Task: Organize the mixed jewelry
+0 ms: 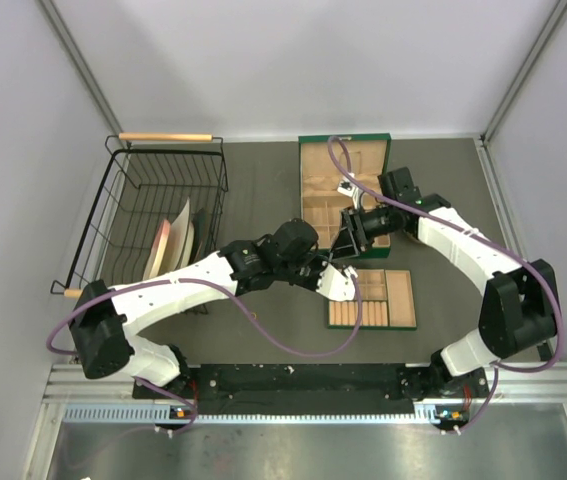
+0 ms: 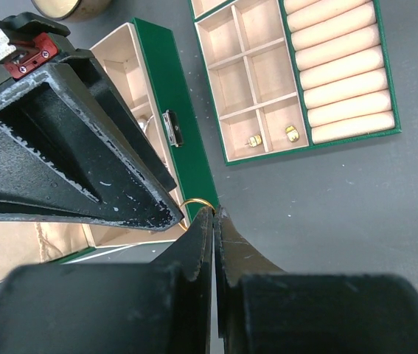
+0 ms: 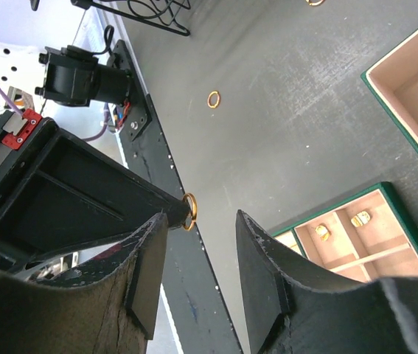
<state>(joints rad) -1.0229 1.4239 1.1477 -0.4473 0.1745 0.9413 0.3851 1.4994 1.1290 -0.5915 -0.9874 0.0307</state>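
plainly a hand-off in mid-air. the left jaws are pressed together on a thin gold ring (image 2: 196, 204), pinching only its edge so that most of the loop sticks out past the tips. they hold it above the grey surface (image 2: 326, 236), just beside the wall of the open green box (image 2: 170, 88). that grip looks chosen to leave the loop free for the other arm. the right jaws stand apart, tips up at the ring. the ring is close to one finger (image 3: 148, 258) and not yet gripped by them. i judge the pass is meant to give the right arm a better hold for setting the ring down, though its destination isn't shown.

more of the mixed jewelry lies loose: one ring (image 3: 214, 99) sits on the surface well apart from the boxes, and another shows at the top edge of the right wrist view.

the small green-rimmed tray (image 2: 312, 147) has tan square compartments beside a row of padded rolls (image 2: 338, 66). two gold studs (image 2: 254, 140) sit in the nearest pair of compartments, one in each; the other squares in view hold nothing. what's inside the green box i cannot tell. the wire basket (image 1: 163, 137) at the far left holds a few flat pale things on edge.
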